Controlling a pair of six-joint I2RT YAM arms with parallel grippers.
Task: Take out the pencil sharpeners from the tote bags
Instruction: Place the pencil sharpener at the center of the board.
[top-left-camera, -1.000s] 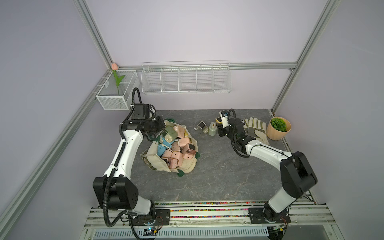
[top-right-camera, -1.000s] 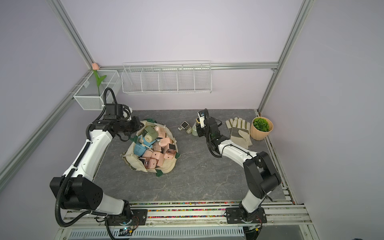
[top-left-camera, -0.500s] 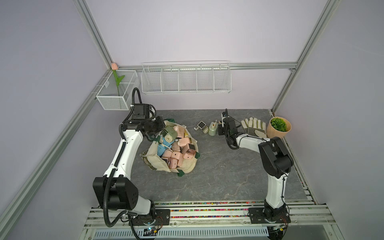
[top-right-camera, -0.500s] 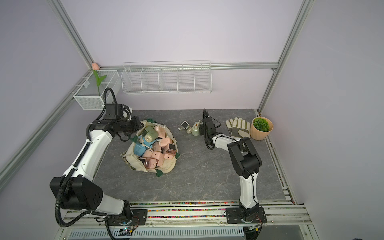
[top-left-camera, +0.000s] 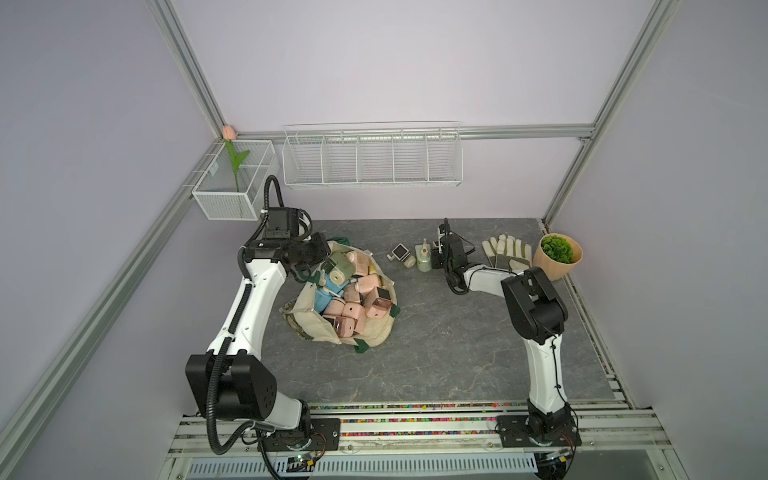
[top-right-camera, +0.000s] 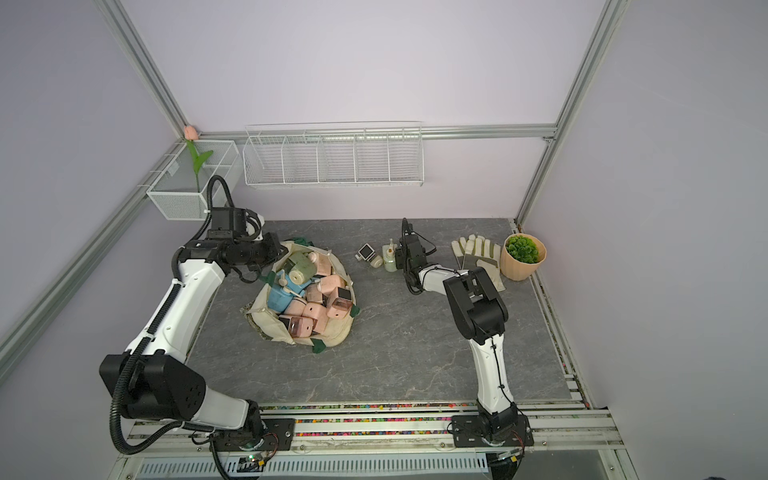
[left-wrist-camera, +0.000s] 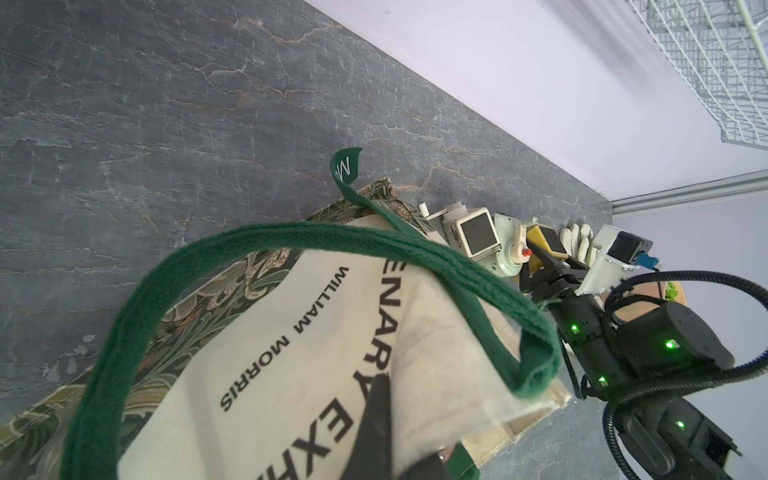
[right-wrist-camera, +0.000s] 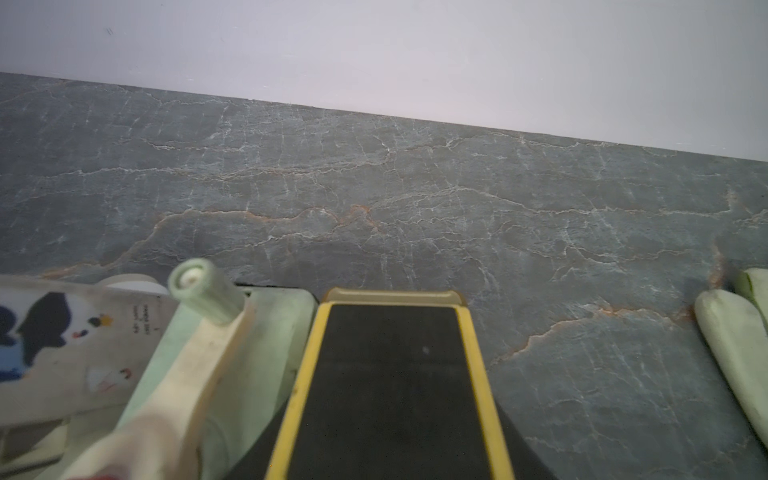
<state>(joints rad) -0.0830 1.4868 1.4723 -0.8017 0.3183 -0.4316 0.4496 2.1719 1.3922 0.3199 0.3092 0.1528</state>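
Lowering a yellow sharpener to the row behind the bag

Over the last second the right arm has folded its elbow in and dropped its wrist toward the back of the table (top-left-camera: 457, 353). The right gripper (top-left-camera: 437, 254) now sits low there, jaws clamped on the yellow sharpener (right-wrist-camera: 390, 374); that one is just beside the pale green sharpener (top-left-camera: 424, 262) and near the cream sharpener (top-left-camera: 401, 252); whether it already touches the stone I cannot tell; the gloves (top-left-camera: 507, 253) lie further along on its other side.

The left arm has not shifted; the left gripper (top-left-camera: 320, 259) has its jaws together on the rim of the tote bag (top-left-camera: 316, 328), a dark finger (left-wrist-camera: 376, 419) pinching the canvas and keeping the mouth up. The bag lies slumped on the left of the table, mouth gaping, with the pile of sharpeners (top-left-camera: 353, 291) in pink, blue and green heaped inside.

My reading: this is the third one out, at the point of release; next comes parting the jaws and backing off without knocking the green neighbour; most of the load is yet to be lifted from the bag.
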